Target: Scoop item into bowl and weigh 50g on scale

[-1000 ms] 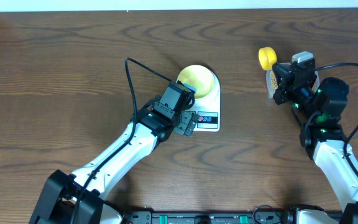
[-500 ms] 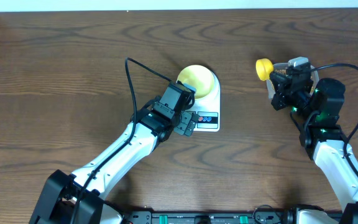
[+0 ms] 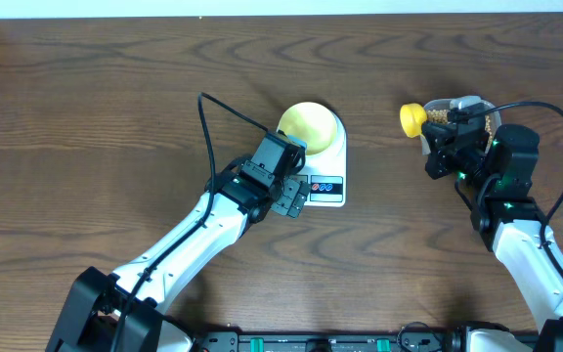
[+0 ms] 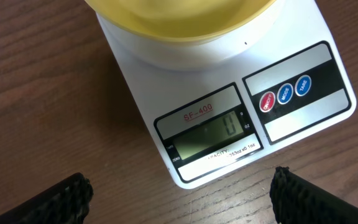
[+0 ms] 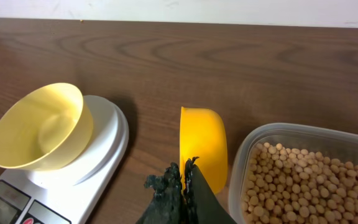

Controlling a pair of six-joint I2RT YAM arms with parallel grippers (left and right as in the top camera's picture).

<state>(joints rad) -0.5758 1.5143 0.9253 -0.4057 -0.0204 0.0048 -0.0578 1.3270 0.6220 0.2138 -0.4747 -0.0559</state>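
The table (image 3: 86, 98) is dark brown with wavy wood grain. The scale (image 4: 138, 74) is white, its screen (image 4: 207, 134) grey, its buttons (image 4: 284, 94) one red and two blue; the bowl (image 5: 39, 127) is pale yellow. The scoop (image 5: 202, 146) is bright yellow, the beans (image 5: 303, 186) beige-tan.

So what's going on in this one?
The right arm, jaws shut on the yellow scoop, holds it just beside the clear tub of beans. The bowl sits on the scale and looks empty; the display reads zero. The left arm hovers at the scale's front, jaws open, holding nothing.
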